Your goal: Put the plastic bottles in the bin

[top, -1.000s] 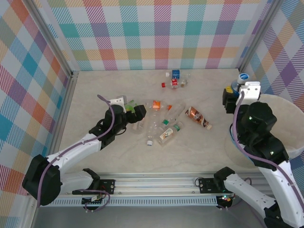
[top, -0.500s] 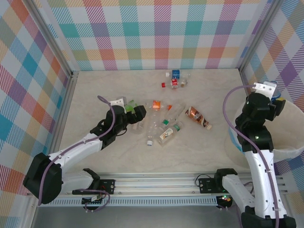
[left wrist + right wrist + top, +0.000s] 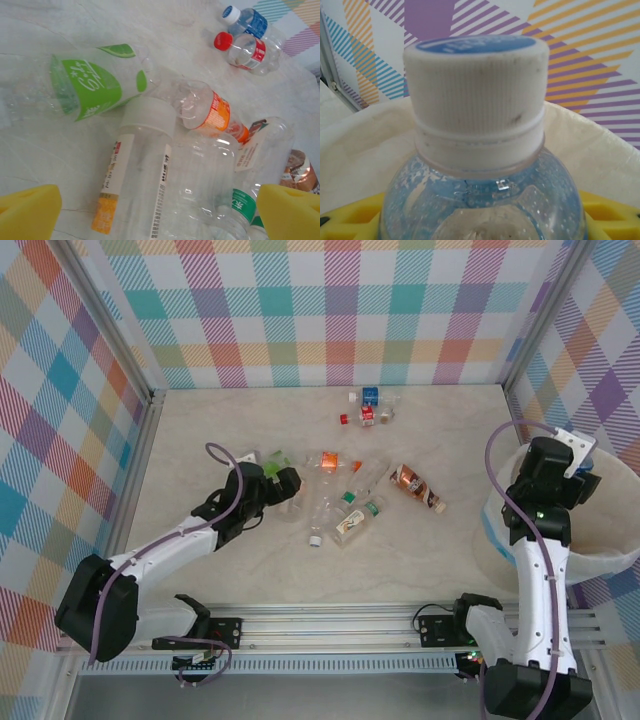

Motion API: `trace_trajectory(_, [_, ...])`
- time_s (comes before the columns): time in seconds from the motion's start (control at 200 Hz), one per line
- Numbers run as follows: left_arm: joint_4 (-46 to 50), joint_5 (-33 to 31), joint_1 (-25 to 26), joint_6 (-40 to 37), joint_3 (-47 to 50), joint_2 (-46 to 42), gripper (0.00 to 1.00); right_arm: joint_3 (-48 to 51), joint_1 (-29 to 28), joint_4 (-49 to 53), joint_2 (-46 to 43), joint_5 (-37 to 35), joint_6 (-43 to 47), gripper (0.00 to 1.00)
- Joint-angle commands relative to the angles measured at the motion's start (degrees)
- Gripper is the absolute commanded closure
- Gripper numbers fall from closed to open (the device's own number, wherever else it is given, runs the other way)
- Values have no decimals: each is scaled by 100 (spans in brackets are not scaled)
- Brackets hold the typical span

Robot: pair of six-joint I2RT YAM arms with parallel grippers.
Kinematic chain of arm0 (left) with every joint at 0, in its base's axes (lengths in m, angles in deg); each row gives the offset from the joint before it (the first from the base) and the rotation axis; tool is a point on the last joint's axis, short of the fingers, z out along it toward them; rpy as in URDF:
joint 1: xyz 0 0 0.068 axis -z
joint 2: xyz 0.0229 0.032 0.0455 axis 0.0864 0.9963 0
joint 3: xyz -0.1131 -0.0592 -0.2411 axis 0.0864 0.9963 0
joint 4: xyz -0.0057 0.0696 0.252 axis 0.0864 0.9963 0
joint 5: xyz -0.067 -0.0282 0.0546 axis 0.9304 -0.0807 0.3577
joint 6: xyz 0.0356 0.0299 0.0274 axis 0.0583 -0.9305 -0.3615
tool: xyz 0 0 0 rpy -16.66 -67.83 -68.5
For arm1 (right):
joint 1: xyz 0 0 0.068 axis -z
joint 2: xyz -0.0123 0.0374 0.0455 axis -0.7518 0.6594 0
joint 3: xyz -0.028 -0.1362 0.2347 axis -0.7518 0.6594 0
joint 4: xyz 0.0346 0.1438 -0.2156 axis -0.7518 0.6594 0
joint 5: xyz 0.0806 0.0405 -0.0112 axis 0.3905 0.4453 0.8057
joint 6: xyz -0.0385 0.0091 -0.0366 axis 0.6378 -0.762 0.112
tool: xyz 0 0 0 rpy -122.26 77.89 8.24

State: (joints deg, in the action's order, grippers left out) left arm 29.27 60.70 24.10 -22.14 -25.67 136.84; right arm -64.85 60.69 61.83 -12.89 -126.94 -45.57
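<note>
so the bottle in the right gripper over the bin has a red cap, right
No, the cap is not red. The right wrist view shows the bottle in the right gripper has a white cap with a blue top; it is over the bin.

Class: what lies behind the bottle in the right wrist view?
The white wall of the bin, then the plaid backdrop. The bottle hides the bin's floor.

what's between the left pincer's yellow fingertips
In the left wrist view, a white-capped clear bottle and a second clear bottle lie within the open left pincer.
</note>
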Motion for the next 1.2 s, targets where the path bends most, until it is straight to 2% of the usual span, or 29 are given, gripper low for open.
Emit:
trace_trajectory(0.0, [176,79,-196,149,-122,5,0,14,63,20,14,-11,-307,37])
trace_trajectory(0.21, [217,97,-396,256,2,-85,0,-35,67,51,22,-8,-374,34])
trace_trajectory(0.405, [391,216,-577,115,-78,-70,0,-58,64,241,-87,88,-575,24])
trace_trajectory(0.6, [896,307,-894,-249,-415,36,0,-411,65,784,-205,684,-675,16])
trace_trajectory(0.88, [1439,661,-1186,-871,-960,571,0,-509,62,790,-624,2269,-866,3])
trace_trajectory(1.025, [1801,635,-1253,-1197,-1351,952,0,-583,57,750,-781,2672,-989,0])
trace_trajectory(1.195, [1738,556,-1386,-1550,-1557,1303,0,-667,55,818,-808,3045,-1038,0])
